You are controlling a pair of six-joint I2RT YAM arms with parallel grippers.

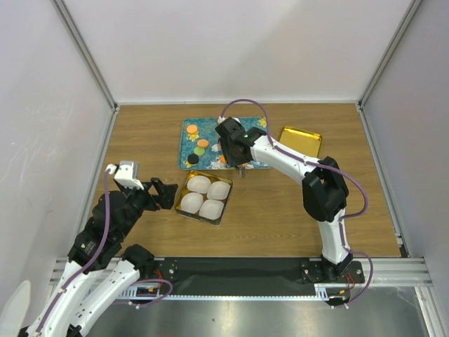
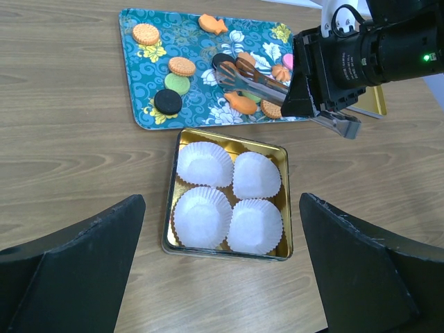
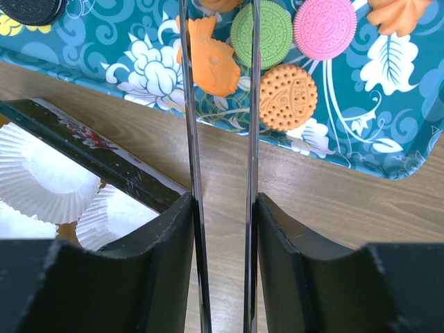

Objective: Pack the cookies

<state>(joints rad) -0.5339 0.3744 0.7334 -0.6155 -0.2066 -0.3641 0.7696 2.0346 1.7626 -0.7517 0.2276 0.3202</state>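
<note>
- Your right tool [image 3: 222, 208] is clamped on a pair of metal tongs [image 3: 192, 139], one finger pressing each blade from outside.
- The tongs reach out over the teal tray [image 2: 149, 114]. Their blades stand slightly apart and run past an orange fish-shaped cookie [image 3: 211, 59].
- You cannot tell from these views whether the tips hold anything; the right wrist view cuts them off.
- The cookies [image 2: 182, 66] all lie on the tray: orange rounds, two green ones [image 3: 261, 33], a pink one [image 3: 325, 26], two dark ones [image 2: 168, 102] and orange shaped pieces.
- The gold tin [image 2: 236, 144] sits on the tabletop [image 2: 69, 180] just in front of the tray, its far corner beside your right tool.
- Four white paper cups [image 2: 203, 165] fill the tin, with no cookie in any of them.
- Your left tool [image 2: 222, 257] is wide open, gripping nothing, and hangs just left of the tin.
- A flat gold lid [image 1: 300, 140] lies to the right of the tray.
</note>
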